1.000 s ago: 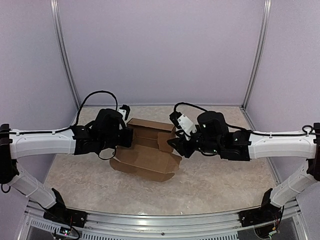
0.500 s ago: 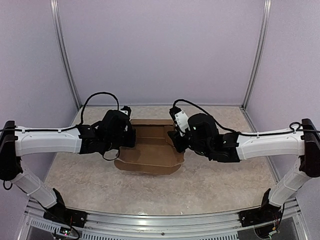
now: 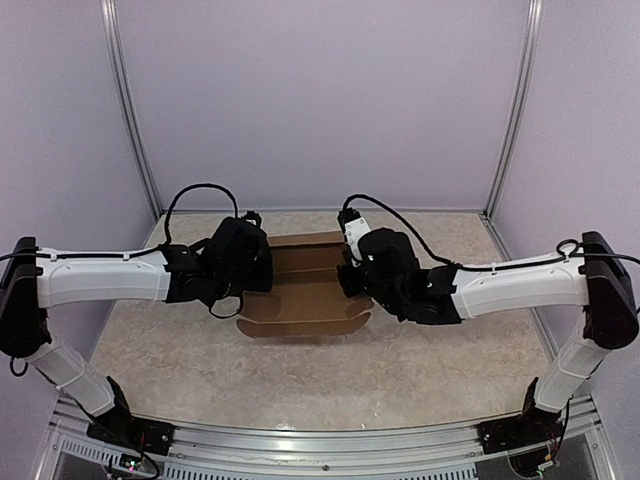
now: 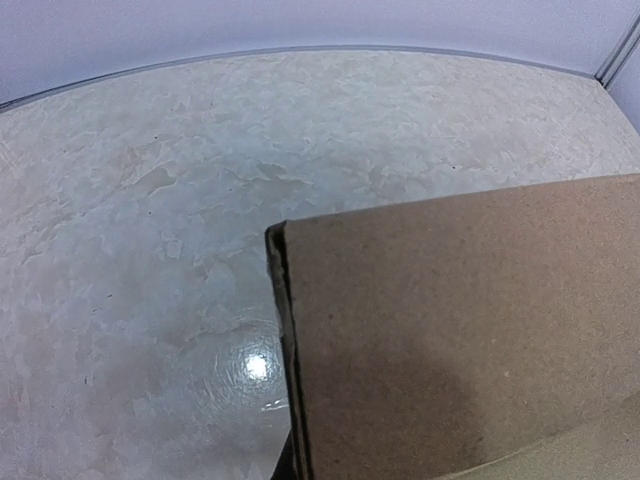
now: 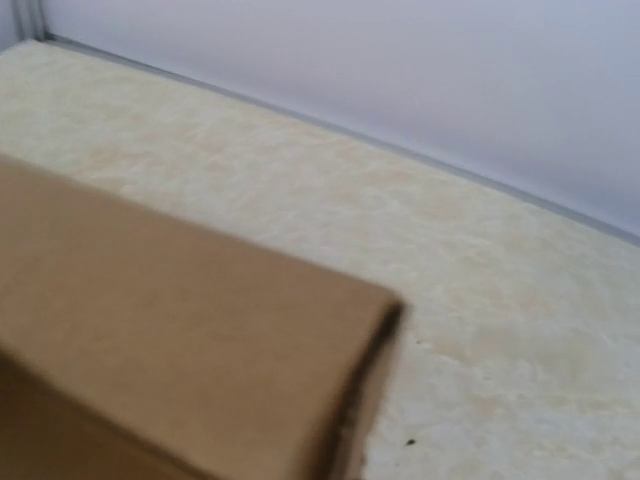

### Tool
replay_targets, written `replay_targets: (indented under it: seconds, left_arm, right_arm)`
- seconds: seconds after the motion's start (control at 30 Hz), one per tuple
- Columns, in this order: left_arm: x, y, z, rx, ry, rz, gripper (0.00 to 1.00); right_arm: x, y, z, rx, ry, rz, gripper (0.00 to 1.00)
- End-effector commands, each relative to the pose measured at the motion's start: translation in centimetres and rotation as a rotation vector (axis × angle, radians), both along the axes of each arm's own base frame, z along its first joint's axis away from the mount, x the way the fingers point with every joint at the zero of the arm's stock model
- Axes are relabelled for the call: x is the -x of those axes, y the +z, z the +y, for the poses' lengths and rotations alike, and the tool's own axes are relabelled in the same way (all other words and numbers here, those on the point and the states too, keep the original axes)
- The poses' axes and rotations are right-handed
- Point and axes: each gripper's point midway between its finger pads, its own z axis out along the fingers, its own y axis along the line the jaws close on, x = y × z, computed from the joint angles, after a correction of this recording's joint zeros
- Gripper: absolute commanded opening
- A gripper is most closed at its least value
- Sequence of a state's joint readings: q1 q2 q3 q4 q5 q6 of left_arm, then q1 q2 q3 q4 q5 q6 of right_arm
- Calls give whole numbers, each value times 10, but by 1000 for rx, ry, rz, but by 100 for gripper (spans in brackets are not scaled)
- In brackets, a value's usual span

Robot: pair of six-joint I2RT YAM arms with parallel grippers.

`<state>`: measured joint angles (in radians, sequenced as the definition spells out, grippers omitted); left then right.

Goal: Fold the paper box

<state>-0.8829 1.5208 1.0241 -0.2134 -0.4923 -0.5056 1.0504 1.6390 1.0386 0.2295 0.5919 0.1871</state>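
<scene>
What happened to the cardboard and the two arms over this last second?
The right gripper swung away from the bases, up against the right side of the paper box. The box, skewed before, turned to lie square between the two grippers and slid a little farther back. The left gripper barely moved. It stayed at the box's left edge, jaws shut.
</scene>
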Motion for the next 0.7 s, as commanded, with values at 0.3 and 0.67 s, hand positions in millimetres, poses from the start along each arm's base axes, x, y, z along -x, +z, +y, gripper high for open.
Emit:
replay_targets:
  seconds: [0.3, 0.67]
  left_arm:
    - [5, 24, -38, 108, -84, -10, 8]
    - [6, 25, -35, 108, -77, -13, 44]
  right_arm:
    - [14, 17, 47, -66, 43, -30, 0]
    - [6, 7, 43, 12, 8, -41, 0]
